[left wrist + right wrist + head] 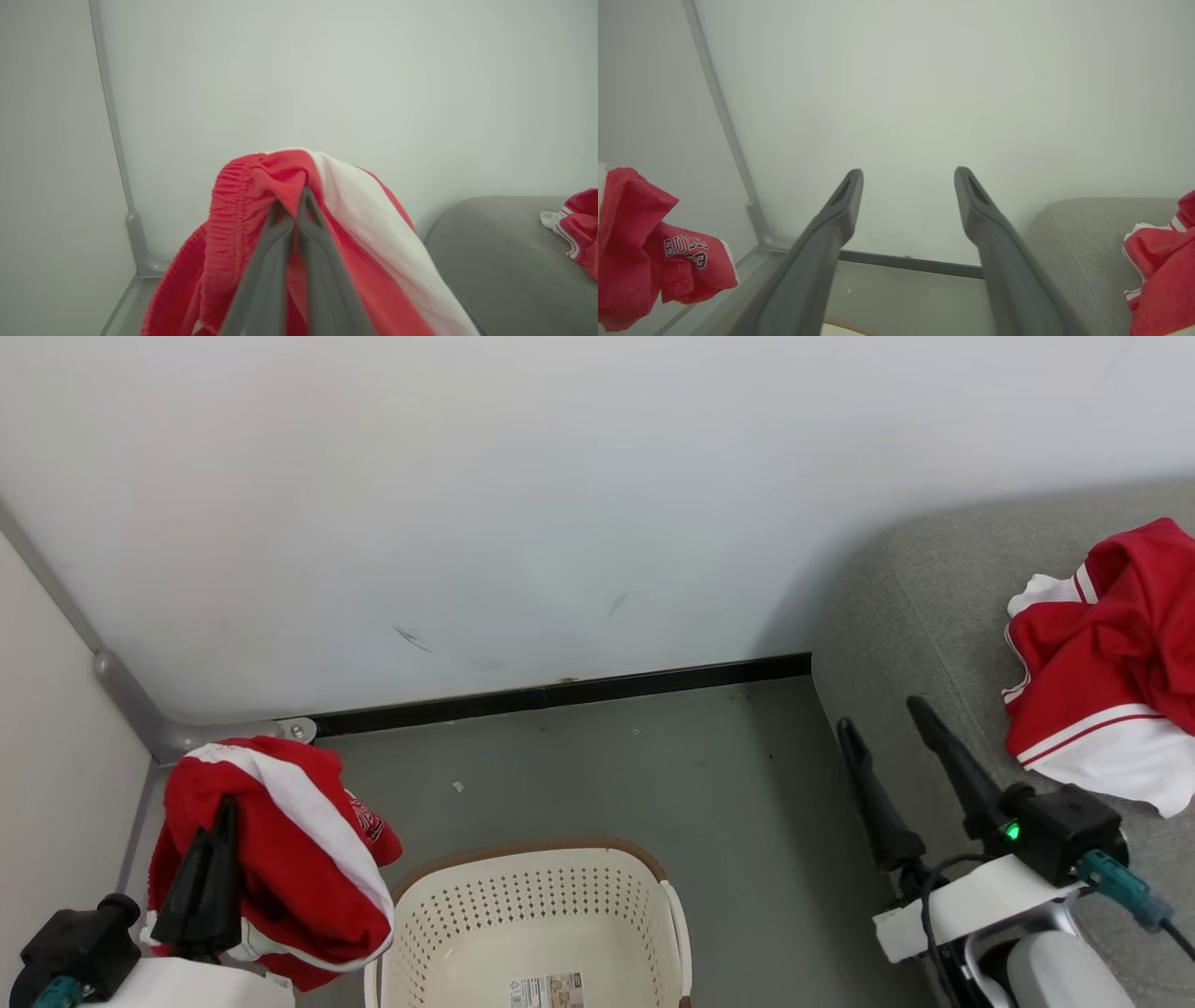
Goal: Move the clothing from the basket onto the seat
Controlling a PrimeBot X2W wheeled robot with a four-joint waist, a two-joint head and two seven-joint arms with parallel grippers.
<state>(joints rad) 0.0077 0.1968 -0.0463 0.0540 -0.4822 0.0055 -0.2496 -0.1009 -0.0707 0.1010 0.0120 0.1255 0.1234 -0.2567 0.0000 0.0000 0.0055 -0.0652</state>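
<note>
The red shorts (280, 859) hang above the floor, left of the basket (523, 905), pinched tight between the closed fingers of the left gripper (221, 807). The left wrist view shows their gathered elastic waistband and broad white stripe; the right wrist view shows "BULLS" lettering on the cloth. A second red-and-white garment (1111, 672) lies crumpled on the grey sofa (934, 607). The right gripper (882, 714) hovers at the sofa's edge, fingers spread wide. The head view alone gives the basket's printed label.
</note>
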